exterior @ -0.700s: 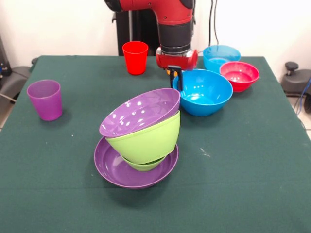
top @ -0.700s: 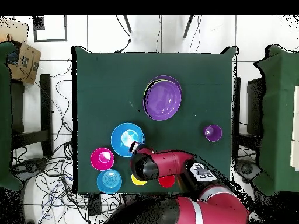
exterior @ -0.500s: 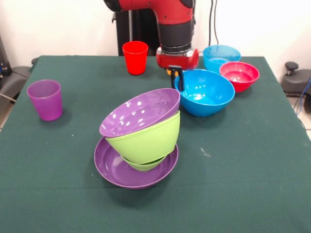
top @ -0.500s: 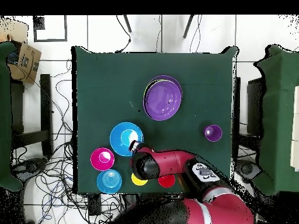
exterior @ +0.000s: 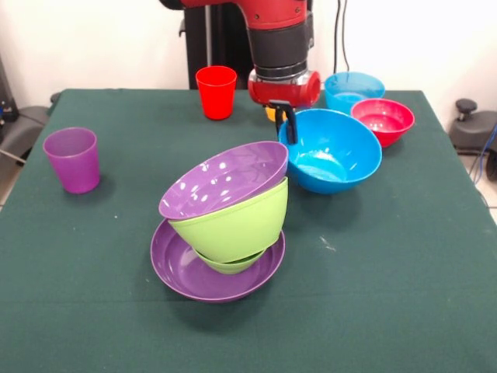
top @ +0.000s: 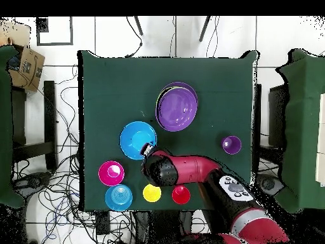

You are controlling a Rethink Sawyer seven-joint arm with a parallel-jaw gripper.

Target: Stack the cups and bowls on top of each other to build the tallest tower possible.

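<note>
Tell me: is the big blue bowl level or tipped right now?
Tipped. The blue bowl shows its inside toward the front camera, and the gripper is shut on its rim.

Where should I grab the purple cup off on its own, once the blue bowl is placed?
Take the purple cup by its rim wall, coming straight down from above with one finger inside and one outside. It stands upright, mouth up, alone on the table, so any side of the rim is clear. Its taper widens upward, so a low side grip would probably slip.
</note>
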